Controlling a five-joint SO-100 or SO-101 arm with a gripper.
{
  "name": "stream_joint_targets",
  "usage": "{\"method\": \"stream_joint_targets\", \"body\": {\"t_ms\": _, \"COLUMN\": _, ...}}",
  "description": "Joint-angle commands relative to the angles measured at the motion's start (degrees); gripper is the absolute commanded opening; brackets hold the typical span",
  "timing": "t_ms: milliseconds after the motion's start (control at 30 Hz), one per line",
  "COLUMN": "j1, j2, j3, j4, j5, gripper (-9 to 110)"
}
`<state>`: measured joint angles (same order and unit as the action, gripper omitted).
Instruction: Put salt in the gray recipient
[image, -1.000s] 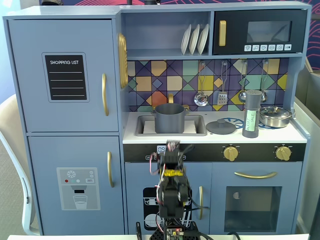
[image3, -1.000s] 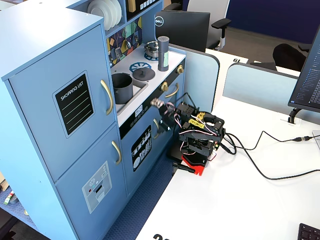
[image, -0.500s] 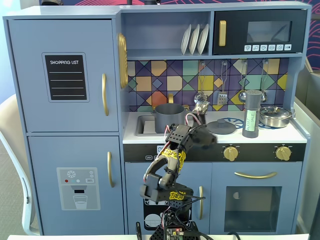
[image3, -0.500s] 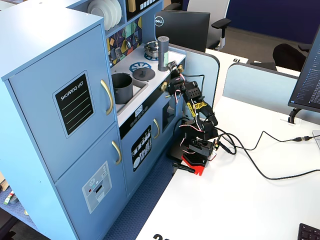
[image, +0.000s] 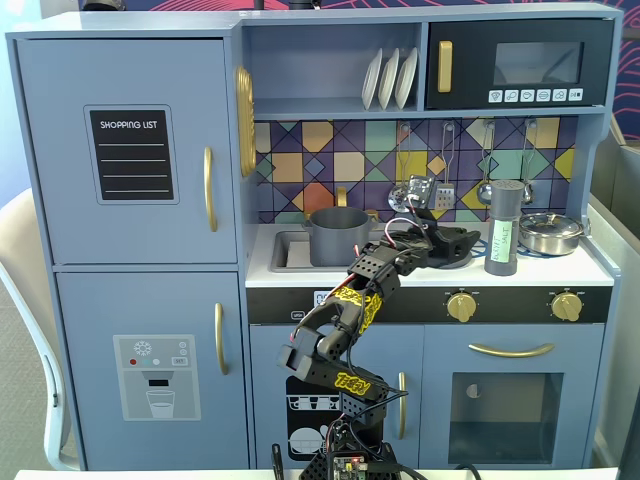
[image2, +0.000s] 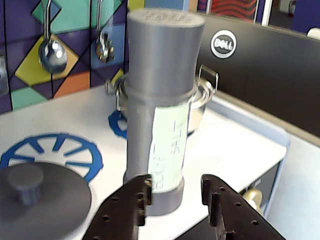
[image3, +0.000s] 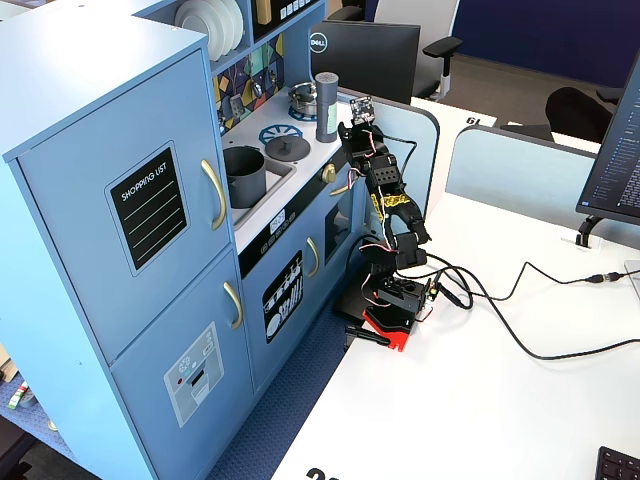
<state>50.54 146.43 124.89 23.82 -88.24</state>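
The end effector (image2: 175, 192), fingers spread, sits low in the wrist view just short of the salt (image2: 159, 107). Best to advance until the shaker's lower body lies between the fingers, then close squarely so it stays upright.

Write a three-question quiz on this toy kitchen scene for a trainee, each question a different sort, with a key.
1. True or false: the gripper is shut on the salt shaker.
2. In the front fixed view, what stands in the sink: A the steel pan, B the gray pot, C the flat lid?
3. Fill in: in the wrist view, the steel pan sits ____ the salt shaker.

Key
1. False: the jaws stand open just short of the shaker's base.
2. B
3. behind
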Motion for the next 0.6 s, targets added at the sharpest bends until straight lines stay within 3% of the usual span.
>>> {"method": "stream_joint_targets", "body": {"t_ms": 0, "j1": 0.88, "j2": -1.76, "j3": -0.44, "j4": -4.39, "j5": -1.41, "gripper": 9}}
{"method": "stream_joint_targets", "body": {"t_ms": 367, "j1": 1.93, "j2": -12.57, "j3": -4.66, "j4": -13.97, "j5": 4.66, "gripper": 42}}
{"method": "stream_joint_targets", "body": {"t_ms": 567, "j1": 2.29, "j2": -21.09, "j3": -12.13, "j4": -14.50, "j5": 7.38, "gripper": 51}}
